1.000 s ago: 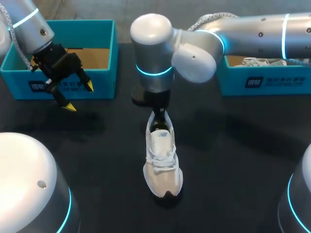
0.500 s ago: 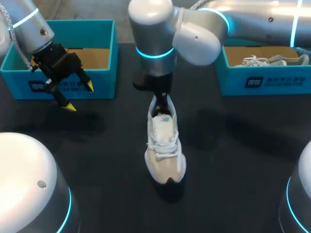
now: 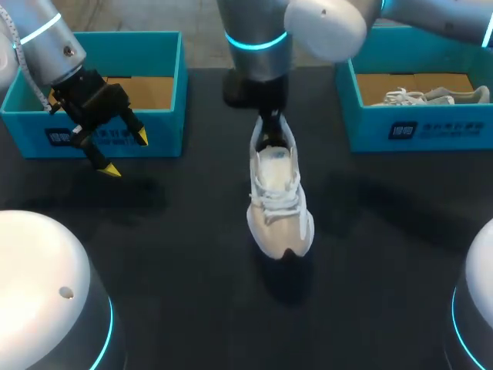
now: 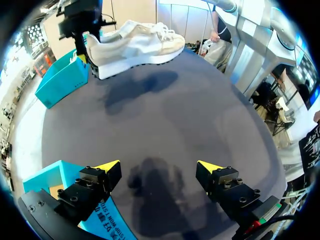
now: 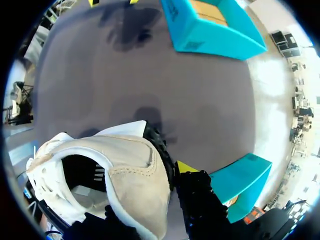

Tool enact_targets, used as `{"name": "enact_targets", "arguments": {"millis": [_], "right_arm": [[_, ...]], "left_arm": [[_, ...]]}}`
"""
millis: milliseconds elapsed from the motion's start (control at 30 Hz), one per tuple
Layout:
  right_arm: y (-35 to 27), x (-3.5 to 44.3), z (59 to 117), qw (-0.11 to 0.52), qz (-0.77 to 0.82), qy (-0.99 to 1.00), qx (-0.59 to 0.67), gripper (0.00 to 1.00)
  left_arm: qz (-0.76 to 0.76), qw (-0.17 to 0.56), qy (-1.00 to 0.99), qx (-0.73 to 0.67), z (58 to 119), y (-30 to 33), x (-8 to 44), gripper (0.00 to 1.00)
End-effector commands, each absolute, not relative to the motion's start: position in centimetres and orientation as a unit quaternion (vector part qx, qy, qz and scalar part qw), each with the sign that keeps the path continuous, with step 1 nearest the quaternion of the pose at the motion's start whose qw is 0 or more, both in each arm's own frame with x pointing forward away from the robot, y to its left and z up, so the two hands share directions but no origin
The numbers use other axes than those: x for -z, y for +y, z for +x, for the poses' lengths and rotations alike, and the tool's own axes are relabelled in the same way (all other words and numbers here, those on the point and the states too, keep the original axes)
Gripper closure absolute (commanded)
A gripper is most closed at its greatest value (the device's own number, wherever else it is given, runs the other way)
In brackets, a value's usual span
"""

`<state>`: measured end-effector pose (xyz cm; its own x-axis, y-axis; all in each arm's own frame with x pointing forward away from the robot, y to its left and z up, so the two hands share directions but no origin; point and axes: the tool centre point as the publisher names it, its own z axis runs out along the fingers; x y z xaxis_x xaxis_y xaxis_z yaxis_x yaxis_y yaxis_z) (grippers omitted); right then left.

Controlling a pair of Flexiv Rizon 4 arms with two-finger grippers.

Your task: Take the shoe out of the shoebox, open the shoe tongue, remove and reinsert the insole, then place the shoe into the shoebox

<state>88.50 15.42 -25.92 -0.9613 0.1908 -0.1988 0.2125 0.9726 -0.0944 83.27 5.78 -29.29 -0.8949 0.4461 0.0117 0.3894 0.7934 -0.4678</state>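
Head view: the right gripper (image 3: 269,129) clamps the white shoe (image 3: 279,202) by its heel, hanging it clear of the table (image 3: 185,239) between the left shoebox (image 3: 163,137) and right shoebox (image 3: 447,132), probably keeping the tongue (image 3: 275,166) reachable for the left gripper (image 3: 125,153), which hovers spread open at the left.

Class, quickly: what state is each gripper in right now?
Left gripper: open, empty.
Right gripper: shut on the shoe, at its heel.

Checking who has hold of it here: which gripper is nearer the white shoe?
Right. The right gripper grips the shoe at its heel, holding it off the table; the left gripper hangs open beside the left box, well apart.
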Motion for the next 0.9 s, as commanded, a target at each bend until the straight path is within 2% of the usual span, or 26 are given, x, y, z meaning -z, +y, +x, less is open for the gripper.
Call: {"name": "enact_targets", "arguments": {"millis": [33,667,900], "right_arm": [[13.7,24.4,88.0,0.100,0.098,0.990,0.027,1.00],[13.7,24.5,87.5,0.104,0.103,0.988,0.038,1.00],[11.8,23.9,88.0,0.115,0.110,0.985,0.061,1.00]], "left_arm": [[-0.221,0.060,-0.945,-0.232,83.2,5.8,29.3,0.00],[-0.221,0.060,-0.945,-0.232,83.2,5.8,29.3,0.00],[-0.221,0.060,-0.945,-0.232,83.2,5.8,29.3,0.00]]}}
